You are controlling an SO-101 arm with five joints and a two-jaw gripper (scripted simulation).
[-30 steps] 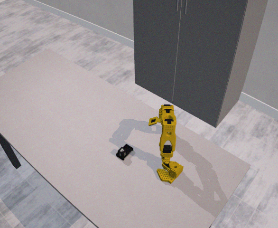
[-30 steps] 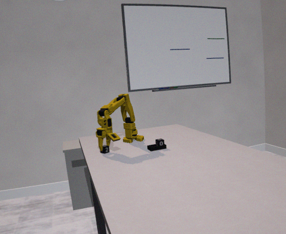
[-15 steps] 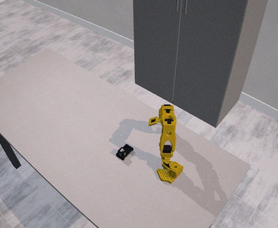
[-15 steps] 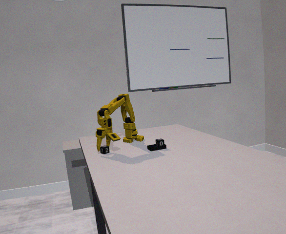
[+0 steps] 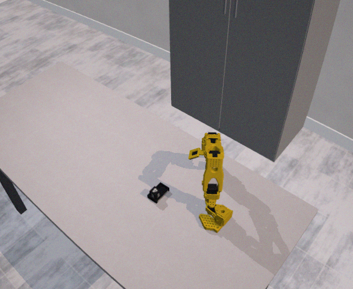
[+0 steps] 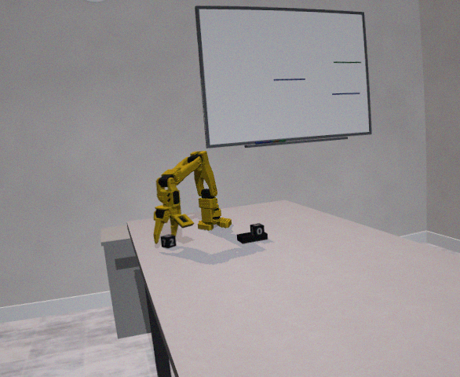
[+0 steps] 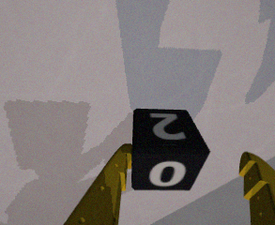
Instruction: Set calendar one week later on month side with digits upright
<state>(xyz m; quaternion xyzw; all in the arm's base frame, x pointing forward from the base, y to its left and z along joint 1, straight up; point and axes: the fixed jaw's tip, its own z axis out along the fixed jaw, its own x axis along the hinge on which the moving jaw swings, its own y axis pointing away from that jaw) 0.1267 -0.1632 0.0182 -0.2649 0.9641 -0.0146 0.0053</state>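
A black cube (image 7: 167,150) stands on the table outside the tray. In the wrist view it shows a 2 on one face and a 0 on the face nearer the camera. In the exterior view this cube (image 6: 168,241) shows a 7 and a 2. My gripper (image 7: 186,161) is open around it: the left finger touches the cube's side and the right finger stands clear of it. The gripper also shows in the exterior view (image 6: 164,237). The black tray (image 6: 252,236) lies flat on the table, with the other cube (image 6: 257,229) in its right half, showing a 0. The tray also shows in the top view (image 5: 158,192).
The loose cube stands close to the table's left edge (image 6: 135,247) in the exterior view. The arm's base (image 5: 215,217) is beside the tray. A grey cabinet (image 5: 238,71) stands behind the table and a whiteboard (image 6: 282,75) hangs on the wall.
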